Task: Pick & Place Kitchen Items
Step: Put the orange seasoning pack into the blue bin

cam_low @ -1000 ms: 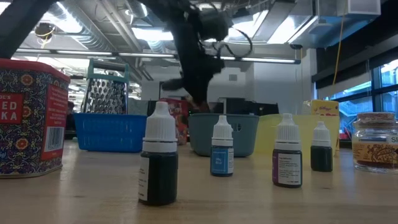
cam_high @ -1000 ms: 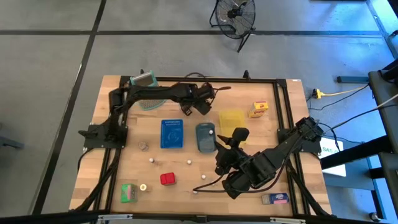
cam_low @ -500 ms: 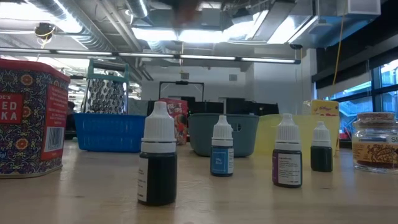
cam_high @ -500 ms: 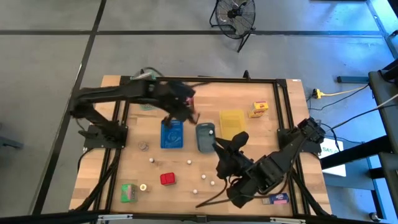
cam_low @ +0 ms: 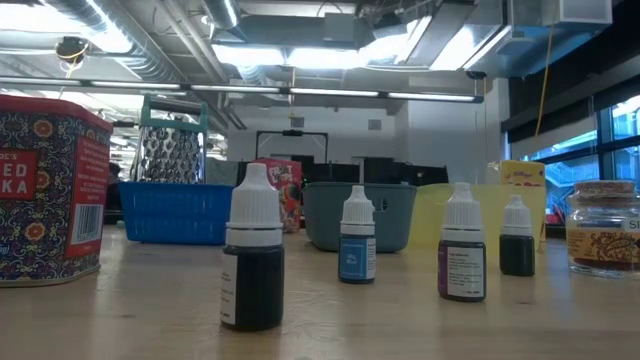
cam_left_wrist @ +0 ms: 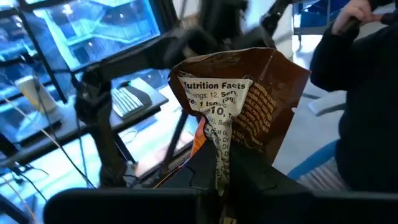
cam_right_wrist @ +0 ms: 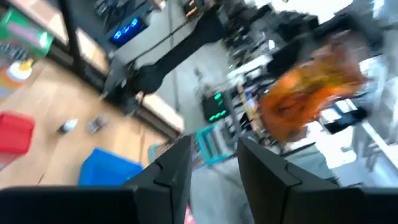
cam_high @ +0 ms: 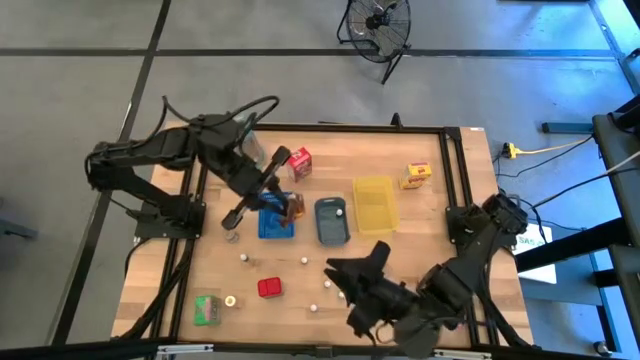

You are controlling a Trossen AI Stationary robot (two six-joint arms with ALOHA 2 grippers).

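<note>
My left gripper (cam_high: pixel 282 205) hangs high above the blue tray (cam_high: pixel 268 228), shut on a brown packet (cam_high: pixel 293 208) whose label (cam_left_wrist: pixel 217 87) fills the left wrist view. My right gripper (cam_high: pixel 352 272) hovers open over the table's near middle; nothing shows between its fingers (cam_right_wrist: pixel 174 168). A red carton (cam_high: pixel 298 162) stands on the table at the far middle and a yellow carton (cam_high: pixel 417 175) at the far right. Standing near the front are a red tin (cam_high: pixel 268 288), a green carton (cam_high: pixel 207 310), a small jar (cam_low: pixel 603 225) and white-capped bottles (cam_low: pixel 252 262). Neither gripper shows in the low view. My left gripper pinches the packet's crumpled, gathered end (cam_left_wrist: pixel 221 168) between its two fingers. The fingers reach out about level. The packet sticks out beyond the fingertips, its wide end (cam_left_wrist: pixel 249 68) free, lifted clear of the table and trays.
A grey-blue tray (cam_high: pixel 330 222) and a yellow tray (cam_high: pixel 373 203) lie right of the blue one. A green-rimmed grater basket (cam_low: pixel 170 150) stands at the far left. A blue carton (cam_high: pixel 443 320) lies at the near right. Bare wood shows between the trays and the front bottles.
My left gripper has risen from beside the red carton with the brown packet, gone up out of the low view, moved toward the table's near edge over the blue tray, and tipped from pointing down to about level. My right gripper has drawn back from the grey-blue tray toward the near edge, turning.
</note>
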